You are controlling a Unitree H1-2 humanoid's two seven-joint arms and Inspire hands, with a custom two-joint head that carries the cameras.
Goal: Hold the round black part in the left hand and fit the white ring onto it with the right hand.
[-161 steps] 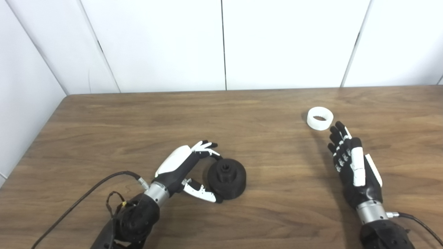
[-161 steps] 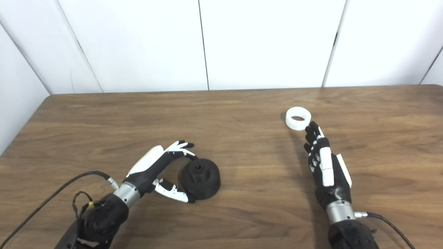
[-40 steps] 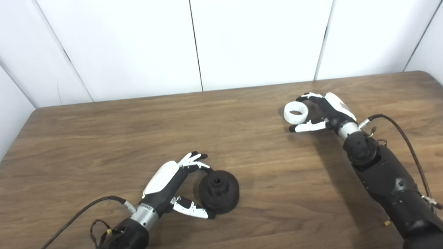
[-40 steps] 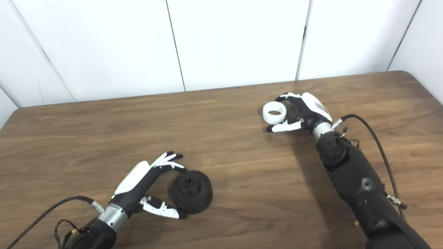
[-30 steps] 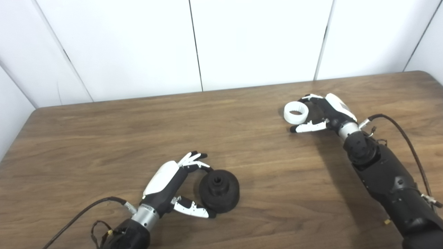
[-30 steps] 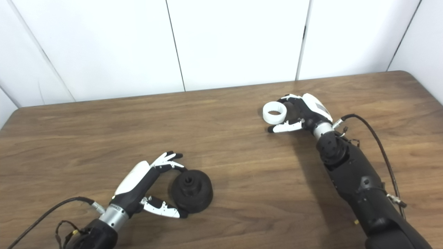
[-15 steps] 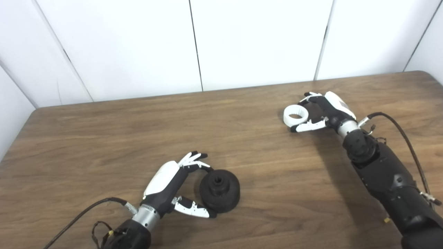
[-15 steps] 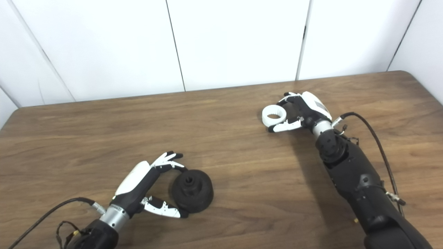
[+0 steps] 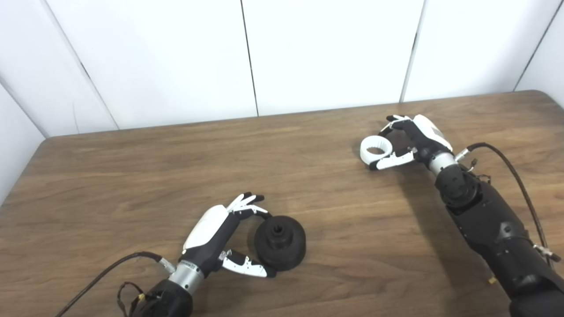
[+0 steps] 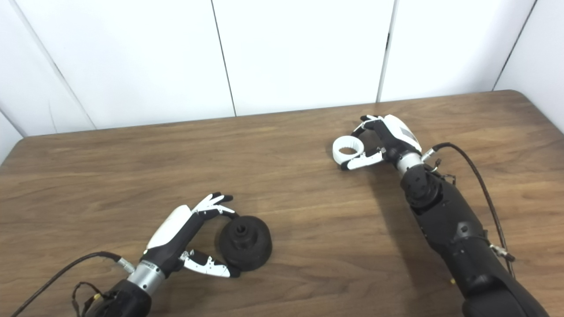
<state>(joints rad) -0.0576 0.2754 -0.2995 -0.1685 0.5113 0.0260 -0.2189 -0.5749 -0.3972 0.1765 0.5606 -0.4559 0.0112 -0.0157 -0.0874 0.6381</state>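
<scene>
The round black part (image 9: 280, 242) sits on the wooden table (image 9: 132, 176) near the front, hub with a hole facing up. My left hand (image 9: 214, 230) is cupped around its left side, fingers at its far edge and thumb at its near edge, closed on it. The white ring (image 9: 375, 152) lies flat at the back right. My right hand (image 9: 418, 137) is closed on it: the thumb touches the ring's near right side, and the fingers arch above and behind the ring, one against it.
White wall panels stand behind the table's back edge. The table's right corner (image 9: 539, 94) is close behind my right arm. Cables trail from both wrists. Bare wood lies between the ring and the black part.
Over 5 seconds the camera shifted and my right hand reached around the ring. In the last second the ring slid slightly left and nearer, the fingers already around it. The left hand is still.
</scene>
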